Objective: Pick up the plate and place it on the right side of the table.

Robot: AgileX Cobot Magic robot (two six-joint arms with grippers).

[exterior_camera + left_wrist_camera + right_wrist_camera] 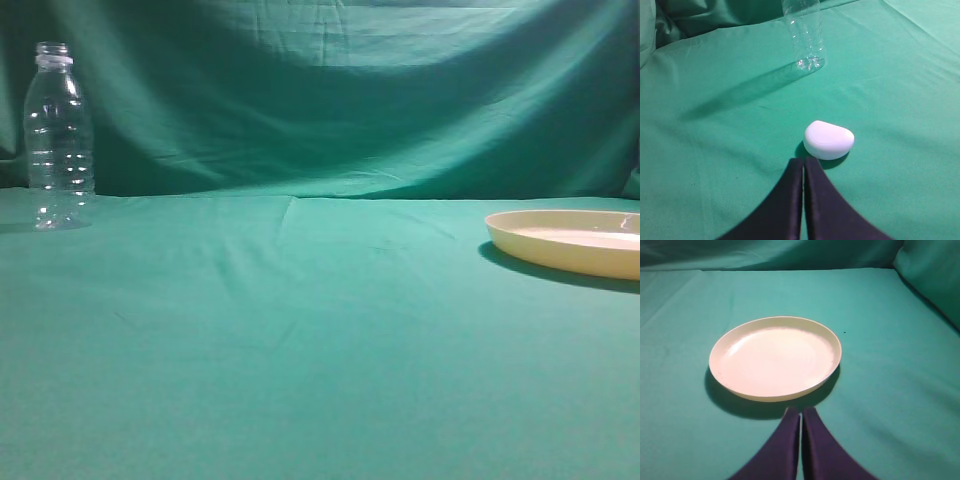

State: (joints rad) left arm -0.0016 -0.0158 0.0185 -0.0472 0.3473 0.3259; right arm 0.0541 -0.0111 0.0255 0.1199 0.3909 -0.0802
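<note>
Surface: the table (300,340) is draped in wrinkled teal-green cloth, with soft creases running across its middle.
Room: a matching green cloth backdrop (350,90) hangs in folds behind the table (the light is dim, and shadows fall long across the cloth).
Plate: the plate (575,240), round, shallow and cream-yellow, lies flat at the right edge of the exterior view, partly cut off by the frame; it casts a dark shadow on its near left side.
Right gripper: the right gripper (801,440) has its two dark fingers pressed together, clenched on nothing; it sits at the bottom of its wrist view.
Plate and gripper: in the right wrist view the plate (775,357) lies just beyond the fingertips, apart from them, slightly to the left of the gripper's line.
Left gripper: the left gripper (804,195) is likewise clenched, fingers together and empty.
Near the left gripper: a small white rounded object (828,139) (what it is cannot be told) lies on the cloth just beyond the fingertips, a little to the right.
Bottle: a clear plastic bottle (58,140) stands upright at the far left of the table, well apart from the plate.
View differences: the white object shows only in the left wrist view, where the bottle (805,35) appears only in its lower part; the plate's whole rim shows only in the right wrist view; neither gripper appears in the exterior view.
</note>
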